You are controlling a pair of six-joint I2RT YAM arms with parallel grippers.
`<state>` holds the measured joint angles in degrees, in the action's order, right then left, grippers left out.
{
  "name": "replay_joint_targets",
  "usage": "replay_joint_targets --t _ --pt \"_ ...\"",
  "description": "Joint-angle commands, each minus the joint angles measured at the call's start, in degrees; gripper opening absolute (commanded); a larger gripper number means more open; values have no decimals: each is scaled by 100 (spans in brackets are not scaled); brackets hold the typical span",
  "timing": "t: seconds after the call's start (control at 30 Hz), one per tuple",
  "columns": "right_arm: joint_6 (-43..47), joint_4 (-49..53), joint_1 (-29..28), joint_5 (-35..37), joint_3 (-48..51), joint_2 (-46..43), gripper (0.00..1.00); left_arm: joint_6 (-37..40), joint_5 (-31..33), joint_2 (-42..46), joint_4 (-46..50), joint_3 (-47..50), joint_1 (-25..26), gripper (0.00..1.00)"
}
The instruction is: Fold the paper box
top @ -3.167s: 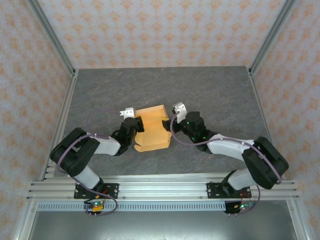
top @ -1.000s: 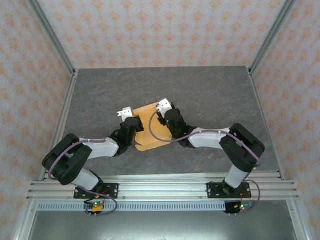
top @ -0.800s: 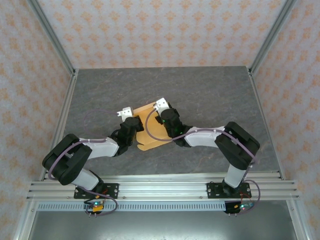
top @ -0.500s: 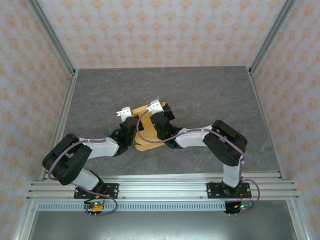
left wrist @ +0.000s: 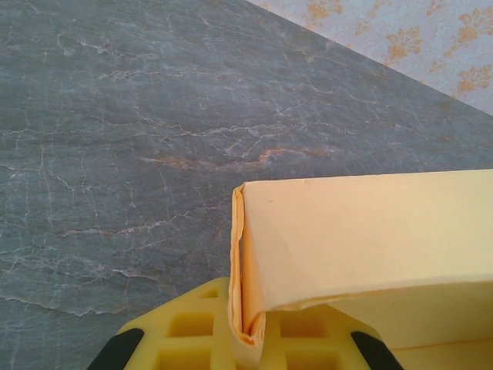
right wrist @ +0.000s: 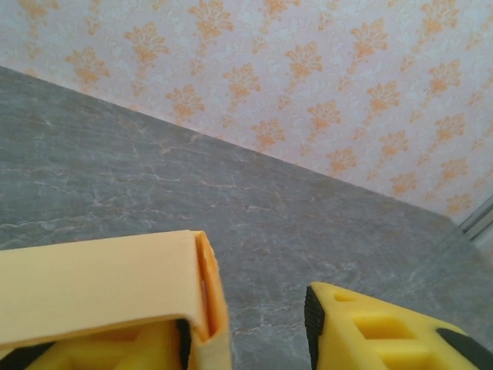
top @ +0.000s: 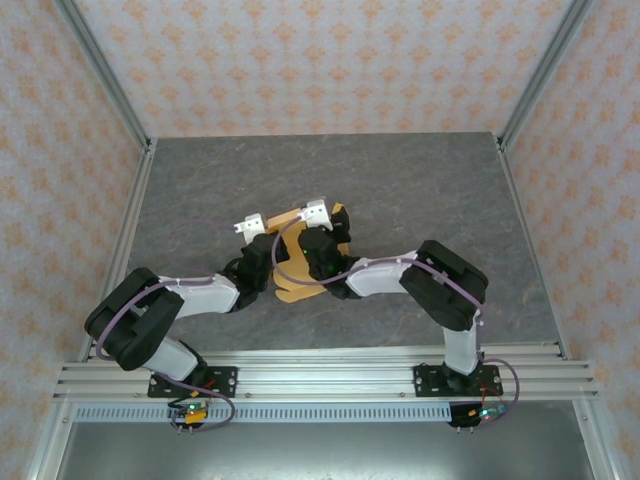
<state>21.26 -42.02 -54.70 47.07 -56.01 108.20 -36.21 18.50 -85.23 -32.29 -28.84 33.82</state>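
The paper box (top: 289,290) is a light orange-tan folded cardboard piece lying on the grey table between the two arms. My left gripper (top: 265,246) is shut on the box's left folded edge; in the left wrist view the doubled edge (left wrist: 248,308) is pinched between the yellow fingers (left wrist: 189,331). My right gripper (top: 322,232) sits over the box's right side with its jaws open. In the right wrist view the box's folded corner (right wrist: 196,293) lies over and against the left finger, and bare table shows between it and the right finger (right wrist: 370,331). A flap (top: 341,222) sticks up at the right.
The dark grey stone-pattern table (top: 430,190) stretches to patterned walls on three sides. Aluminium frame posts (top: 105,75) stand at the back corners. The rail (top: 320,380) holding both arm bases runs along the near edge.
My right gripper has moved left over the box and its jaws have come closer together. My left gripper stays shut on the left edge.
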Motion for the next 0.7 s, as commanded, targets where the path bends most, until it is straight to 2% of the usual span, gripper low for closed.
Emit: replay_joint_targets --t 0.0,0.13,0.3,0.47,0.67 --pt "-300 85 91 -868 430 -706 51 -176 349 43 150 -86 -7 0" --pt "-48 719 239 -2584 911 -1538 56 -112 403 4 220 -130 -5 0" --pt "139 1895 624 -3498 1277 -2420 63 40 500 90 278 -129 -7 0" --pt "224 2734 1336 -5344 1520 -3054 65 131 565 146 328 -131 -6 0" --pt "428 3142 1605 -6157 1355 -3042 68 113 527 87 286 -131 -3 0"
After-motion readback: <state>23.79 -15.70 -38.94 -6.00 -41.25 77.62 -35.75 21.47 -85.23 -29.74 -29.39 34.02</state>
